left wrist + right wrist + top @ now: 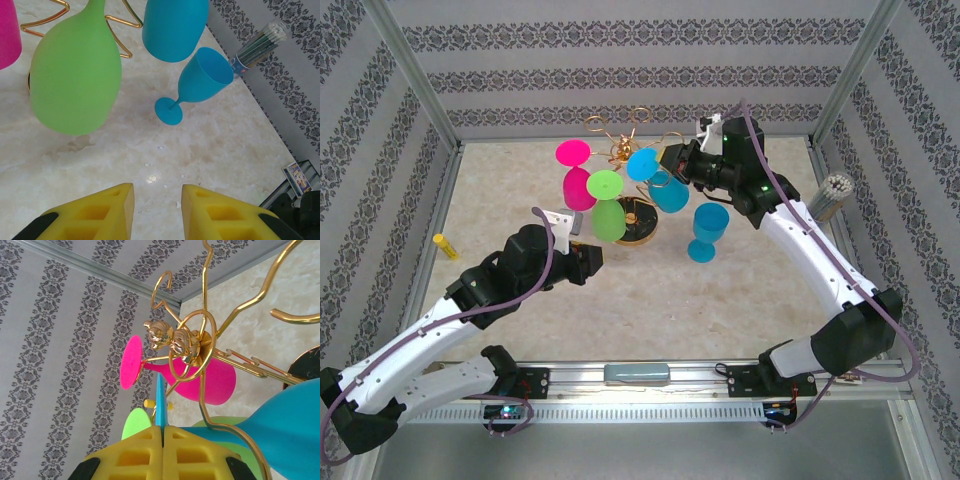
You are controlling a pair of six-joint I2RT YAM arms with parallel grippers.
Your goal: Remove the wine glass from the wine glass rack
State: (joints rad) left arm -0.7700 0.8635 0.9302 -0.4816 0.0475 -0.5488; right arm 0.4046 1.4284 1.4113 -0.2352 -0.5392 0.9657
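Right end effector [162, 432] pinches the blue wine glass's [295, 425] thin disc foot.

Found yellow marker [445, 245] lying near left edge of marble table [510, 185]. Found clear tub of thin sticks [828, 196] standing upright at table's right edge.

Two wine glasses [608, 215] are hung bowl-down on the wine glass rack [618, 150]; a fourth glass [707, 232] is stood on the table [740, 300], just right.

walls [620, 60]: grey damask-striped paper | tabletop [720, 300]: beige marble look | frame posts [412, 70]: aluminium
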